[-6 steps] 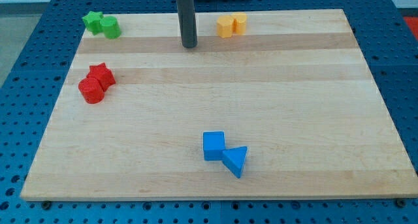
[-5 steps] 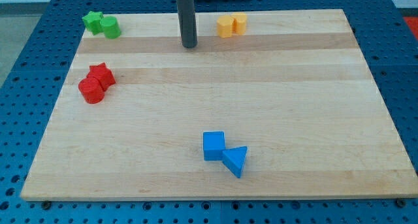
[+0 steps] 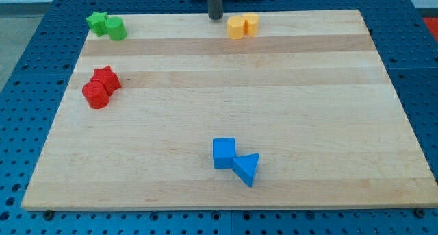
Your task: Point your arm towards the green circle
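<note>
The green circle (image 3: 116, 29) sits in the corner of the wooden board (image 3: 308, 105) at the view's top left, touching a green star (image 3: 97, 21) on its left. My tip (image 3: 215, 17) is at the board's top edge, just left of the two yellow blocks (image 3: 243, 25) — well apart from the green pair. There is no claw to open or close, only the rod. A red star (image 3: 107, 77) and red cylinder (image 3: 95, 94) touch at the view's left; a blue cube (image 3: 224, 153) and blue triangle (image 3: 248, 168) meet near the bottom.
</note>
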`<action>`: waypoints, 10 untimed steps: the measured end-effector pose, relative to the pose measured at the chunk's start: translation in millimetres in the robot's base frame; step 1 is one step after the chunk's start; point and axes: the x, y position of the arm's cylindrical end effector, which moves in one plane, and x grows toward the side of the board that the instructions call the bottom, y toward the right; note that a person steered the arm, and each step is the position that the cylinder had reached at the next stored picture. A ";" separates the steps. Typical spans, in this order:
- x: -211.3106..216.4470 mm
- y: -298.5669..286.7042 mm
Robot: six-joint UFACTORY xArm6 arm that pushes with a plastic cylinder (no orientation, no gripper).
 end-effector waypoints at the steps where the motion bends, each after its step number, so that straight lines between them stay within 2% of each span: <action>1: -0.7 11.6; 2: -1.4 47.1; 7: 2.0 55.4; 10: 19.4 59.1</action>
